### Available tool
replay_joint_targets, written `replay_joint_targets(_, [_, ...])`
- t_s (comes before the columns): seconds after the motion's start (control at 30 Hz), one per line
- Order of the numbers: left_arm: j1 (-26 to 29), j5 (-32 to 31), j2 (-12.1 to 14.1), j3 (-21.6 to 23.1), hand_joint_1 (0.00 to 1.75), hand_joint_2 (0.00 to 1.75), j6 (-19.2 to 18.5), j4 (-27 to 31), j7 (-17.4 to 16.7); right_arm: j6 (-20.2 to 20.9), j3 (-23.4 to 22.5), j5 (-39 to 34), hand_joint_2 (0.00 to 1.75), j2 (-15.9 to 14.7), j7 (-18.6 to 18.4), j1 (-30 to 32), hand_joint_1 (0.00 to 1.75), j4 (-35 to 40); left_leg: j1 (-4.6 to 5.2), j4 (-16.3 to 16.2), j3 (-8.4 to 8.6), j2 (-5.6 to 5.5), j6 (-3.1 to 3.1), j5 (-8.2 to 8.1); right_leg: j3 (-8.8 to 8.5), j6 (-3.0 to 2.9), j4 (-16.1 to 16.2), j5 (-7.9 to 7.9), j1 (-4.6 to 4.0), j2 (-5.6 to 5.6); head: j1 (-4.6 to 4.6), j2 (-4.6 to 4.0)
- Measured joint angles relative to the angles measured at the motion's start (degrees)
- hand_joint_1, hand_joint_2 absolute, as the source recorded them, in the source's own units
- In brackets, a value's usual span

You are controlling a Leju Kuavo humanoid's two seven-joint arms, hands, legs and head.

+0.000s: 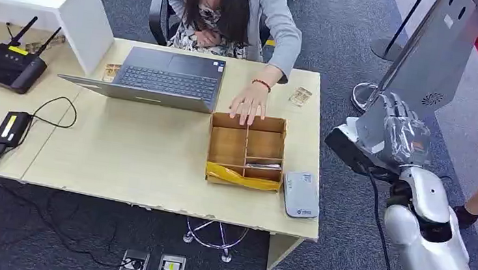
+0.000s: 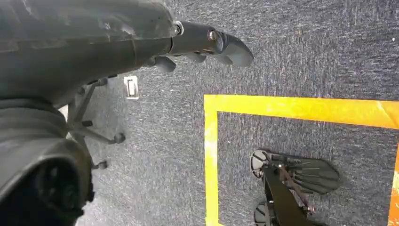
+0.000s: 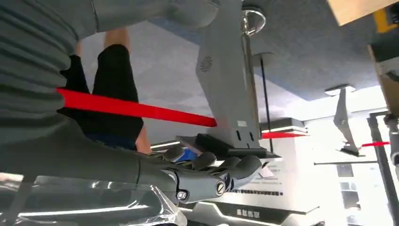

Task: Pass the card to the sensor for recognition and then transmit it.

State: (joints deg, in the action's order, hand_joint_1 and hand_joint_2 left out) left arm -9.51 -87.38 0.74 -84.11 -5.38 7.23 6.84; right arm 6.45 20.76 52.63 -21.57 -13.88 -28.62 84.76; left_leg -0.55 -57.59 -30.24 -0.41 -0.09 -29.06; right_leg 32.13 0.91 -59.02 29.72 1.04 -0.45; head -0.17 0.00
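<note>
Office desk ahead of us, our right hand raised beside it.
We hold that hand off the desk's edge, fingers curled together; whether they grip anything we cannot tell. A card, pale and flat, seems to lie in the box, well apart. Our left hand hangs open, empty.

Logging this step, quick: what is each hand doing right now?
Left hand: hangs over the carpet, fingers extended, holding nothing.
Right hand: raised beside the table; cannot tell whether it holds anything.
</note>
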Motion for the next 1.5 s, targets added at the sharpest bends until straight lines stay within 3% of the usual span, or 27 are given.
replay_joint_targets(0.47, [0.0,0.9,0.3,0.0,0.0,0.0,0.4,0.0,0.0,3.0,8.3,-7.7,1.75,-2.3,-3.6,3.2,0.0,15.6,0.0,0.0,0.02,0.0,0.0,0.0,0.0,0.0,0.0,0.0,0.0,0.03,-0.02,-0.02])
replay_joint_targets(0.8, [-0.1,1.0,0.2,0.0,0.0,0.0,0.7,0.0,-0.3,2.0,14.9,-7.1,1.75,-2.7,-4.6,4.4,0.0,18.8,0.0,0.0,0.01,0.0,0.0,0.0,0.0,0.0,0.0,0.0,0.0,0.02,0.0,-0.02])
replay_joint_targets(0.93, [-0.1,0.8,0.1,0.0,0.0,0.0,1.0,0.0,-0.3,-0.5,17.6,-5.2,1.75,-2.5,-4.6,4.4,0.0,18.3,0.0,0.0,-0.01,0.0,0.0,0.0,-0.01,0.0,0.0,0.0,0.0,0.02,0.0,-0.02])
replay_joint_targets(1.07, [-0.2,0.6,-0.3,0.0,0.0,0.0,1.8,-0.1,-0.5,-3.9,20.3,-4.2,1.75,-0.4,-4.1,4.4,0.0,14.7,-0.01,0.0,-0.01,0.0,0.0,0.0,-0.01,0.0,0.0,0.0,-0.01,0.02,-0.02,-0.02])
replay_joint_targets(1.5, [-0.2,0.1,-1.1,0.0,0.0,0.0,2.4,-0.1,-1.5,-6.2,26.0,-3.6,1.75,7.2,-3.2,1.7,0.0,-0.1,-0.03,0.0,-0.04,-0.02,-0.01,0.01,0.0,-0.01,0.0,0.0,-0.03,-0.02,-0.02,-0.02])
